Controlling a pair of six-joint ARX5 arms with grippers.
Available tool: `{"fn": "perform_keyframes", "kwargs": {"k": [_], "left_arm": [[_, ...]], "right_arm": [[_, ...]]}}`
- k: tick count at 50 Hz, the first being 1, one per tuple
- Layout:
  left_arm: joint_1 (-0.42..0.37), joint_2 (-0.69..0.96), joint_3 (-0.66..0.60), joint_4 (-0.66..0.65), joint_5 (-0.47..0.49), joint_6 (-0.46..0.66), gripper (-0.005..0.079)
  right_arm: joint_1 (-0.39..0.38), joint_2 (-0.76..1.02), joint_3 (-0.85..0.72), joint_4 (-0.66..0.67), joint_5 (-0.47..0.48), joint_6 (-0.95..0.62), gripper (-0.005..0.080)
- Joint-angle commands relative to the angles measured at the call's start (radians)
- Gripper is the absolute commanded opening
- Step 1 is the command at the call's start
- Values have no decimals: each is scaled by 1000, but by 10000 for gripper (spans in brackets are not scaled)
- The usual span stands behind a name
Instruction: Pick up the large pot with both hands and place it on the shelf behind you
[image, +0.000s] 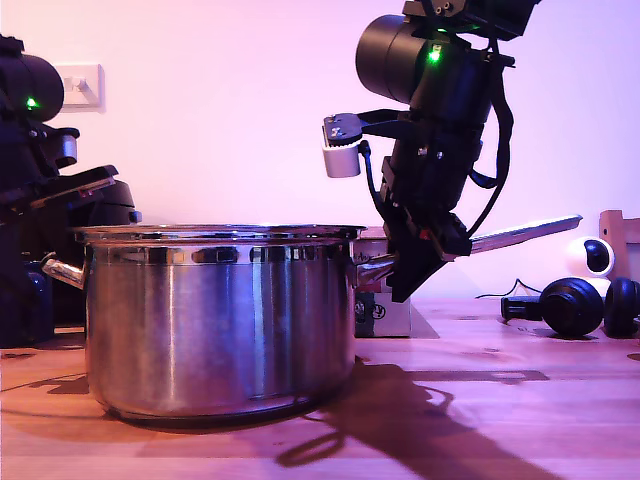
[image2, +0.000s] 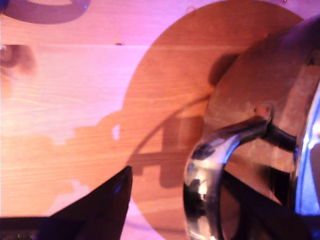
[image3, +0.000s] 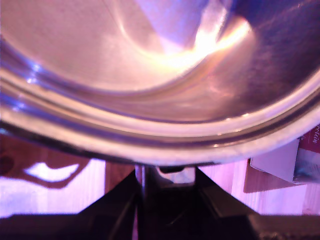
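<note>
The large pot (image: 220, 320), shiny steel, stands on the wooden table (image: 500, 420). Its small loop handle (image2: 210, 165) points to the exterior view's left, where my first arm (image: 40, 170) stands. My first gripper (image2: 185, 200) is open around that loop, one finger (image2: 107, 200) outside it and the other (image2: 260, 200) running under it. My second gripper (image3: 165, 195), on the arm at the exterior view's right (image: 415, 265), is shut on the root of the long handle (image: 520, 234), just below the pot's rim (image3: 165, 145). The shelf is hidden or out of view.
A labelled pack (image: 385, 312) stands right behind the pot. Black headphones (image: 575, 305) and a small white camera (image: 598, 257) lie at the exterior view's right. A wall switch (image: 80, 85) is at the back left of that view.
</note>
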Motion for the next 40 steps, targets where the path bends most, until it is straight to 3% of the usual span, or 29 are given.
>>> {"fn": "perform_keyframes", "kwargs": {"k": [1, 10, 25, 32, 40], "left_arm": [[-4, 13, 7, 0, 4, 4, 444], [-10, 13, 7, 4, 9, 4, 431], [-11, 13, 7, 3, 11, 5, 81], [-11, 13, 7, 3, 18, 13, -22], [-11, 13, 9, 1, 18, 37, -24]], "right_arm": [[21, 6, 6, 4, -8, 9, -13], [28, 6, 6, 3, -4, 8, -13], [31, 6, 6, 6, 15, 8, -13], [31, 6, 6, 6, 18, 9, -13], [31, 6, 6, 7, 26, 9, -13]]}}
